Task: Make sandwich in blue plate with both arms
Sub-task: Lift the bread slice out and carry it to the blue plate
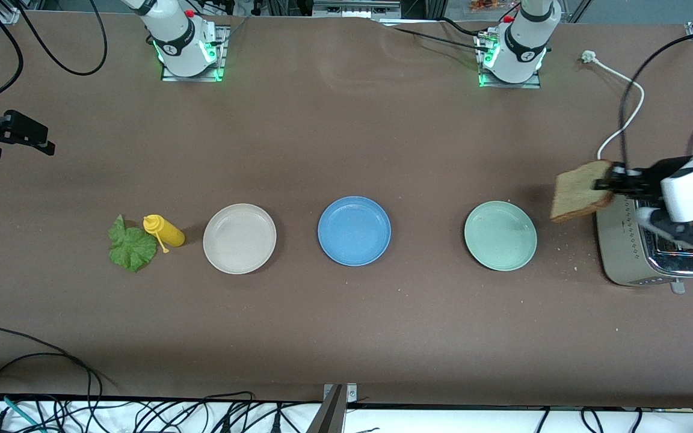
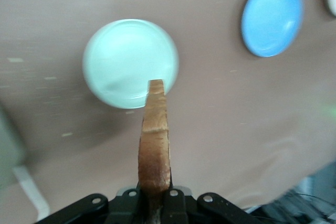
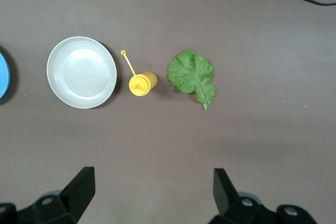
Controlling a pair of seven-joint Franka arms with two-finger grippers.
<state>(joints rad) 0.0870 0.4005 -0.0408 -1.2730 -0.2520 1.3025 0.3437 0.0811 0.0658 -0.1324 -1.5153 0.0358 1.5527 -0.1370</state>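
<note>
left gripper pinched on bread slice, held edge-up above toaster | blue plate well apart, past green plate; slice best laid flat, centred | right gripper spread, waiting well away from lettuce leaf

You've got brown bread with darker crust in the black left hand, a medium-blue plate between a beige plate and a pale green plate, a yellow bottle and green lettuce on the brown tabletop.
</note>
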